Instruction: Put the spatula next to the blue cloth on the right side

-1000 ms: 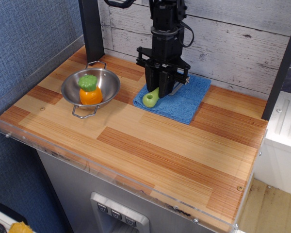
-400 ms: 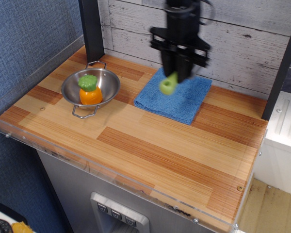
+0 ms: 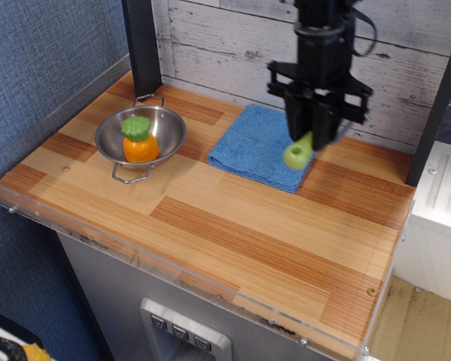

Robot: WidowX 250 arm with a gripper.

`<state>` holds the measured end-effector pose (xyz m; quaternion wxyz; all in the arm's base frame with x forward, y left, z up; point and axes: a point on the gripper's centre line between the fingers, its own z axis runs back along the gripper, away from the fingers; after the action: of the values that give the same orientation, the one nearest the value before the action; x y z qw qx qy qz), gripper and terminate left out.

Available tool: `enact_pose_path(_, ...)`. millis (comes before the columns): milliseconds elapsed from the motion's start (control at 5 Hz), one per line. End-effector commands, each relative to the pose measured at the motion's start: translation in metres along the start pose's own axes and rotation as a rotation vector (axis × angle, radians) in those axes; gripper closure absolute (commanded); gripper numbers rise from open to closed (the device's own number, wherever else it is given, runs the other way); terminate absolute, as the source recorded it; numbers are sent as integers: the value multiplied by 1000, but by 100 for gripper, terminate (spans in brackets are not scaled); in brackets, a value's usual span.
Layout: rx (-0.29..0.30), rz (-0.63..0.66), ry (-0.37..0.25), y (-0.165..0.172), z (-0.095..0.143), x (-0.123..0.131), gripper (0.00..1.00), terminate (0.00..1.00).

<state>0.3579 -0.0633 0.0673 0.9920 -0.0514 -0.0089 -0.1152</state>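
Observation:
The blue cloth point(image 3: 257, 147) lies flat on the wooden table point(image 3: 233, 233) near the back wall. My gripper point(image 3: 313, 134) hangs in the air over the cloth's right edge and is shut on the spatula point(image 3: 298, 153). The spatula's lime-green handle shows, pointing down and forward below the fingers. Its grey blade sticks out behind the fingers, to the right.
A steel bowl point(image 3: 140, 134) with an orange-and-green toy vegetable point(image 3: 140, 140) stands at the left. A black post point(image 3: 141, 45) rises behind the bowl. A clear plastic rim runs along the table's front and left edges. A white unit point(image 3: 441, 195) stands to the right.
My gripper has lifted the spatula off the cloth's left part and carried it to the right, from above the cloth's left side to over its right edge.

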Motion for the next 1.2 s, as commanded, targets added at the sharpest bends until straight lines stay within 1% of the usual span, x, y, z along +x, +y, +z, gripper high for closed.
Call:
enact_pose_path(0,43,75,-14,-27,-2,7,100,0)
enact_pose_path(200,111,104,-11,-32,-9,8,100,0)
enact_pose_path(400,157,85,-59,-35,-15,12,100,0)
enact_pose_path(600,172,103,-78,-35,-18,16,100,0)
enact_pose_path(800,162,119,-80,-32,-22,20,100,0)
enact_pose_path(1000,117,138,-54,-29,-26,21,100,0)
